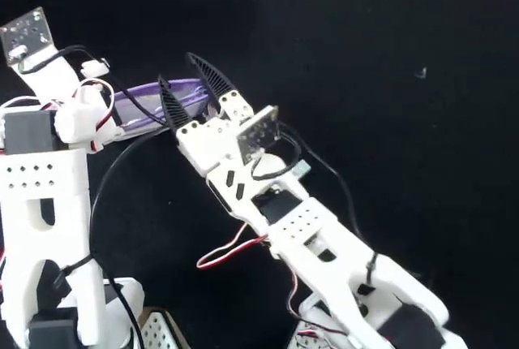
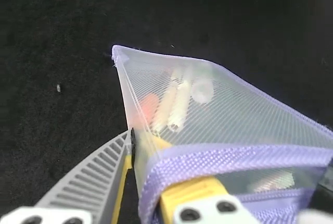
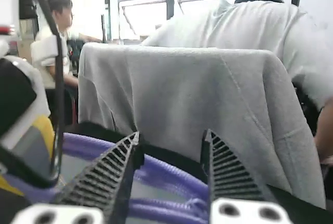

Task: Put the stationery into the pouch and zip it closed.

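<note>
Black cloth covers the table [image 1: 389, 122], and both white arms stand on it at its near edge. Beyond its far edge, in the right wrist view, a grey cloth [image 3: 208, 94] hangs over something, with bright windows [image 3: 151, 13] behind it. The pouch [image 1: 138, 109], clear mesh with purple trim, sits toward the left of the table, its long side running from the left arm toward the middle. The left gripper [image 2: 136, 146] is pinched on one end of the pouch: a grey ribbed finger [image 2: 93, 182] lies on one side of the mesh and a yellow part on the other, with the purple band folded over it. From that grip the mesh runs away to a far corner. Stationery [image 2: 174, 104] shows through the mesh inside: two pale sticks side by side, something orange just beside them, and a pale round piece nearby. The right gripper [image 1: 174, 68] is over the other end of the pouch, its two black fingers spread apart. In the right wrist view the purple trim [image 3: 171, 182] runs across below the gap between them, and neither finger visibly presses on it. Whether the zip is open or closed cannot be told.
</note>
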Available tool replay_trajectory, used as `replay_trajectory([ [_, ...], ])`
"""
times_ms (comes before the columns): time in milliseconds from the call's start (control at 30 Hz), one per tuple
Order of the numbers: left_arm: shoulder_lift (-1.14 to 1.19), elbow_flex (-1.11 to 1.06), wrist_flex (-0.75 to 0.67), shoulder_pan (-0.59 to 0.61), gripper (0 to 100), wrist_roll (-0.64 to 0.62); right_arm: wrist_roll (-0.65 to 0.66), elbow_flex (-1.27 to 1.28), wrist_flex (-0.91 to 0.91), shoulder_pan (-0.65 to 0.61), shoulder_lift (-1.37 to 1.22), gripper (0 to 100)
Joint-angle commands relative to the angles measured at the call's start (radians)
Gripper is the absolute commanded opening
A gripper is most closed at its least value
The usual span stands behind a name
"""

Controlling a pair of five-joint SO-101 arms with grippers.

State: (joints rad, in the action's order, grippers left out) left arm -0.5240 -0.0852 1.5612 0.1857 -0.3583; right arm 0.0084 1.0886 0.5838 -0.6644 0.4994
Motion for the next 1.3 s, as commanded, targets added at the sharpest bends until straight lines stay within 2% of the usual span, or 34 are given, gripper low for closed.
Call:
replay_trajectory([
  [0, -0.023, 0.013, -0.002, 0.013, 3, -0.009, 0.052, -0.139, -0.319, 0.003, 0.148, 17.7],
  [167, -0.023, 0.013, -0.002, 0.013, 3, -0.009, 0.054, -0.283, -0.651, 0.084, 0.302, 17.7],
  [333, -0.023, 0.013, 0.000, 0.015, 3, -0.009, 0.104, -0.340, -0.818, 0.193, 0.403, 17.7],
  [500, -0.023, 0.004, -0.003, 0.015, 3, -0.009, 0.005, -0.346, -0.990, 0.301, 0.444, 17.7],
  [633, -0.023, 0.004, -0.003, 0.015, 3, -0.008, -0.078, -0.398, -1.200, 0.396, 0.446, 17.7],
  [833, -0.023, 0.002, -0.003, 0.015, 3, -0.005, -0.086, -0.496, -1.550, 0.485, 0.446, 17.9],
  [1100, -0.015, 0.001, -0.002, 0.015, 3, -0.005, -0.087, -0.440, -1.688, 0.485, 0.410, 18.1],
  [1267, -0.021, -0.035, -0.034, 0.015, 3, -0.008, -0.089, -0.432, -1.755, 0.486, 0.265, 18.1],
])
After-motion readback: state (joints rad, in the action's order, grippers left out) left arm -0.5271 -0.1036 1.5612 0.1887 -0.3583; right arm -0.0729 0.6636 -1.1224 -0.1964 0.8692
